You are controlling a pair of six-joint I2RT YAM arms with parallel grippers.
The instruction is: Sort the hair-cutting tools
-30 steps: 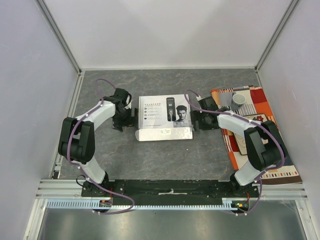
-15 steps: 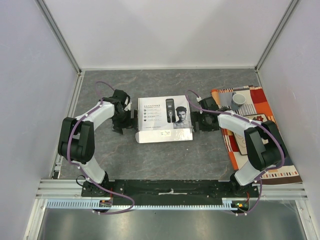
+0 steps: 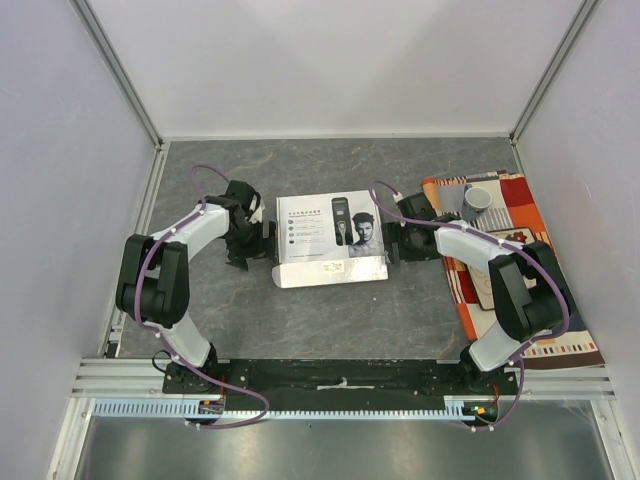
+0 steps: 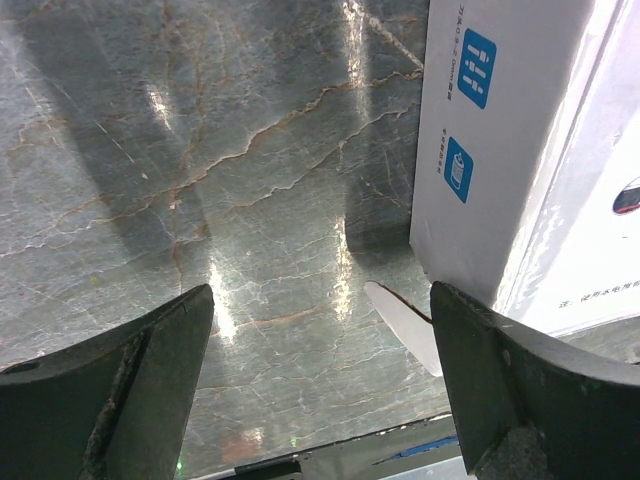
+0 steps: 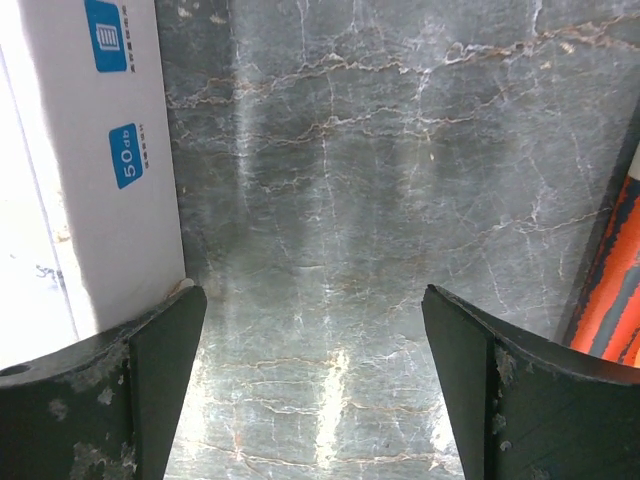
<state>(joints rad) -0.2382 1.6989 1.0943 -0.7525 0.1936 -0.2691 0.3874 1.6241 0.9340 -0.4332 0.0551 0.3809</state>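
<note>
The hair-cutting tools are out of view; no clipper, combs or cord show. The white box with the printed lid (image 3: 330,235) lies closed in the middle of the table. My left gripper (image 3: 258,243) is open and empty at the box's left end; in the left wrist view (image 4: 320,385) the box's side (image 4: 500,150) and a loose white flap (image 4: 405,325) lie by my right finger. My right gripper (image 3: 394,243) is open and empty at the box's right end; in the right wrist view (image 5: 315,375) the box (image 5: 110,170) touches my left finger.
A red, orange and white patterned cloth (image 3: 520,265) lies at the right, with a grey cup (image 3: 477,199) on its far end. The cloth's edge shows in the right wrist view (image 5: 610,290). Grey walls enclose the marbled table.
The box has shifted slightly to the right and turned a little. The left gripper has moved slightly. The right arm has barely moved.
</note>
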